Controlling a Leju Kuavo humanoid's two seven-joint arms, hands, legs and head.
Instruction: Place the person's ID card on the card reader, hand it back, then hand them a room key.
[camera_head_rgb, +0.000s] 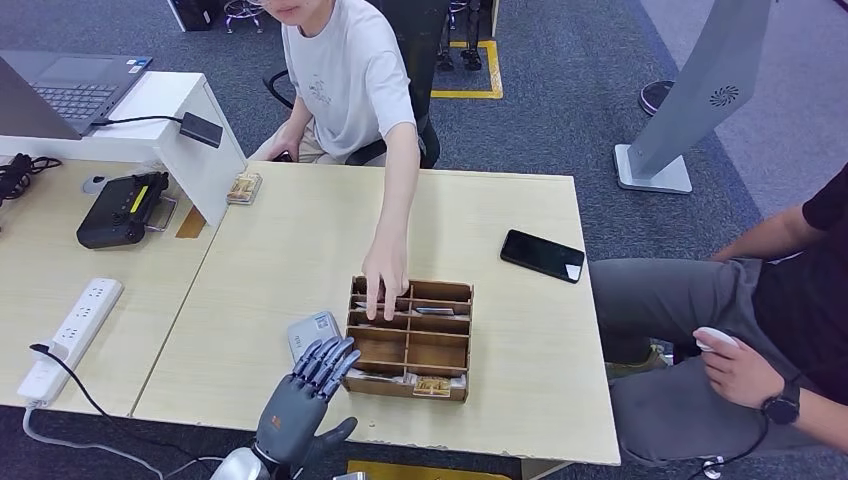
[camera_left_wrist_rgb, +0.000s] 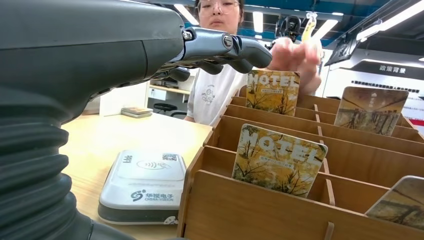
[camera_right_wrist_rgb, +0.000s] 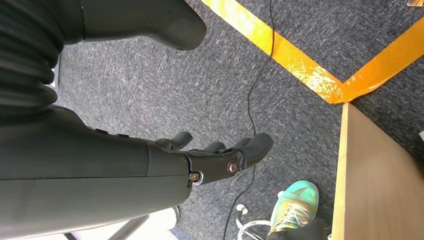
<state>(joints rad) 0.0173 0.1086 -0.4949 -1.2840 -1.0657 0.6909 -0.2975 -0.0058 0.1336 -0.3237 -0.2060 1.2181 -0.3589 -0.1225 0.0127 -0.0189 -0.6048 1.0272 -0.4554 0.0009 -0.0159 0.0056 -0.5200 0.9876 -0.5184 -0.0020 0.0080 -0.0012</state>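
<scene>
My left hand (camera_head_rgb: 305, 388) hovers over the near end of the grey card reader (camera_head_rgb: 313, 331), fingers stretched out and holding nothing. The reader (camera_left_wrist_rgb: 142, 184) lies flat on the table against the left wall of a wooden compartment box (camera_head_rgb: 410, 340). Hotel key cards (camera_left_wrist_rgb: 278, 160) stand upright in the box's slots, and one lies at its near edge (camera_head_rgb: 432, 385). The person's hand (camera_head_rgb: 384, 280) reaches into a far-left compartment of the box. My right hand (camera_right_wrist_rgb: 220, 159) hangs beside the table over the grey carpet, fingers out and nothing in them.
A black phone (camera_head_rgb: 542, 255) lies right of the box. A second person (camera_head_rgb: 760, 320) sits at the table's right side. On the left desk are a power strip (camera_head_rgb: 70, 335), a black device (camera_head_rgb: 120, 210) and a laptop (camera_head_rgb: 65, 90). A small card stack (camera_head_rgb: 243, 187) is at the far left corner.
</scene>
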